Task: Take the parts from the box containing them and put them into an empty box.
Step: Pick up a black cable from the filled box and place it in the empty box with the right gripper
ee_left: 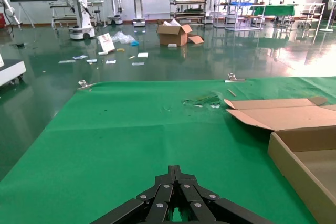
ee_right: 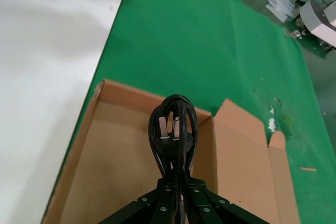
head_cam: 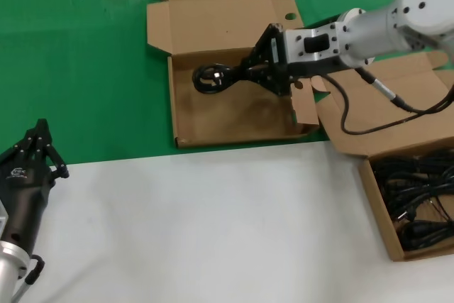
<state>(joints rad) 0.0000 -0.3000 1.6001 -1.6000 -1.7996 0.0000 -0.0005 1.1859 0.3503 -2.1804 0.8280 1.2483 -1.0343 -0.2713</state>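
- The right gripper (head_cam: 245, 74) holds one black power cord (head_cam: 213, 78) tight, over the empty box (head_cam: 234, 115).
- The other cords (head_cam: 418, 196) lie in the full box (head_cam: 376, 196) beside it.
- The left gripper (head_cam: 39, 140) waits closed, raised above the table.

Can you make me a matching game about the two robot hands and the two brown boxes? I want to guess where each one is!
Things:
1. right gripper
2. left gripper
3. brown cardboard box with round holes
4. brown cardboard box without holes

Places or states:
A. full of black cords
B. waiting at the white table's near left edge
C. lying on the green mat under a held cord
D. jaws shut on a black bundled power cord

Pairs: 1-D, 2-B, 3-C, 4-A
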